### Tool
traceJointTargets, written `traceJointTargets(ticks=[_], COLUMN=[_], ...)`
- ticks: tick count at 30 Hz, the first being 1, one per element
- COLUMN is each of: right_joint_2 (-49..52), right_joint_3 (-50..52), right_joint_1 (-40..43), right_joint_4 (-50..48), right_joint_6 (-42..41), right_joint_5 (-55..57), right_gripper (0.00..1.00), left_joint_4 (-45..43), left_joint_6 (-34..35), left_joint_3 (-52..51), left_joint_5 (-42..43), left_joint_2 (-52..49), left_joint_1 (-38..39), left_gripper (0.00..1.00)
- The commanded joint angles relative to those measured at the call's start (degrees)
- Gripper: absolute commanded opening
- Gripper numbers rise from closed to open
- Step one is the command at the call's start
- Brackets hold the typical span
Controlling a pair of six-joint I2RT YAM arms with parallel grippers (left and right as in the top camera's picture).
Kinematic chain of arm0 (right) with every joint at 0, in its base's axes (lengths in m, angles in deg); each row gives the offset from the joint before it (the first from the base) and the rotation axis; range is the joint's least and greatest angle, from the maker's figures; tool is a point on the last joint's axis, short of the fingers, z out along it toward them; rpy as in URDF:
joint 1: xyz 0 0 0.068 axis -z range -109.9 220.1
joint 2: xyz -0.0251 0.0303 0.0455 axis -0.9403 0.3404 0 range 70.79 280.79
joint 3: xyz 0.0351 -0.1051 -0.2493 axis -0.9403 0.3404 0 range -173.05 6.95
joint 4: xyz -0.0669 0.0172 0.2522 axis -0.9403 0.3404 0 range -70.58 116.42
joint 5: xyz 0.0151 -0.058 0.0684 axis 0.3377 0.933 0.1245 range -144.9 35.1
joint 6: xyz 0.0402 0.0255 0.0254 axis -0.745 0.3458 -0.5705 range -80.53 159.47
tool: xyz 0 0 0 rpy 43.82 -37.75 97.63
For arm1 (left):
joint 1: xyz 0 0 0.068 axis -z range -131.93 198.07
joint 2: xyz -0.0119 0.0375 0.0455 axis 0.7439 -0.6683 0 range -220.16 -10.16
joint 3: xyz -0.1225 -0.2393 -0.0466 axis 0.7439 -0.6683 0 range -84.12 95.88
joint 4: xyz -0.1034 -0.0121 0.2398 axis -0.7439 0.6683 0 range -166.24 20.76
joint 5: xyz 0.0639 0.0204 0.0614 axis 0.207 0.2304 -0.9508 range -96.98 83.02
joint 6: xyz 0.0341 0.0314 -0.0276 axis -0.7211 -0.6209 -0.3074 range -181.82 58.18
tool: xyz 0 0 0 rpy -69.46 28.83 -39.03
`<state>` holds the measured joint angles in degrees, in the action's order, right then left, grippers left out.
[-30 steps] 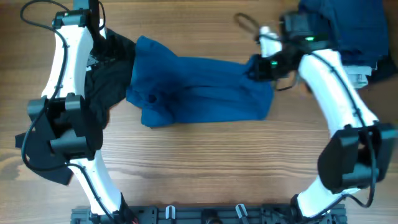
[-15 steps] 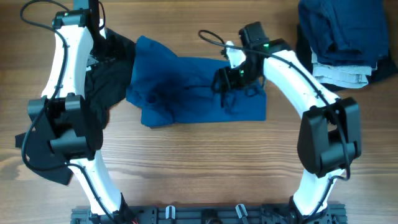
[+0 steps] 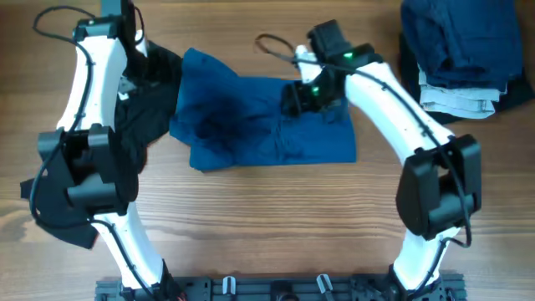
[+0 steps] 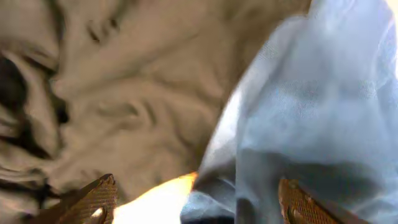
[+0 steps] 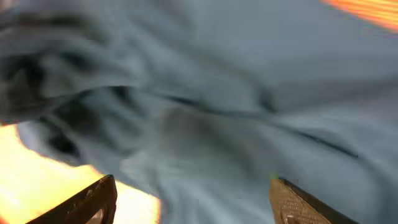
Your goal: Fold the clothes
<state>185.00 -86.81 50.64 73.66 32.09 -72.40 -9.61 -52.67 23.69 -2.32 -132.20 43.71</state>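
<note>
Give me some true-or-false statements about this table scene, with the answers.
1. The blue garment lies spread on the table. True.
2. The right claw hovers over the corner pile. False: it is over the blue garment; the pile sits apart, at the far right.
3. A black garment lies at the blue garment's left edge. True.
4. The left claw is shut. False: it is wide open.

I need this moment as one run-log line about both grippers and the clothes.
left gripper: open, above black garment | right gripper: open, above blue garment | blue garment: wrinkled | clothes stack: far right
</note>
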Motion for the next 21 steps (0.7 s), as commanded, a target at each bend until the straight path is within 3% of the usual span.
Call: traceJointTargets(ticks=[1,7,8,10,11,21], right_joint_2=[-4.48,-6.82,-6.82,-6.82,-6.82,-6.80], right_joint_3=[-0.98,-0.98,-0.98,-0.96,-0.96,-0.96], right_joint_1=[6.64,11.08,11.08,11.08,11.08,11.08], right_joint_4=[1.09,2.82,2.64,2.45,2.23,1.95], right_joint_6=[-0.07,1.88,1.88,1.86,1.86,1.81], right_joint_5=[2.05,2.12,2.12,2.56,2.73,2.71], right_gripper=[0.79,0.79,0.79,0.82,0.83,0.88], left_joint_4=[-1.77,-9.86,-12.11,-12.59,-12.52,-11.37], left_joint_6=[-5.35,-12.17,-12.09,-11.65,-11.65,-10.03], left_joint_3=[-7.26,-19.15,-21.27,-22.10,-22.08,-22.08], left_joint_5=[8.20,18.36,18.80,20.76,22.80,26.71], left_joint_2=[-0.13,-0.13,-0.13,-0.13,0.02,0.09], left_joint_1=[-0.26,-0.26,-0.26,-0.26,-0.26,0.39], left_gripper=[0.81,0.74,0.59,0.13,0.04,0.04])
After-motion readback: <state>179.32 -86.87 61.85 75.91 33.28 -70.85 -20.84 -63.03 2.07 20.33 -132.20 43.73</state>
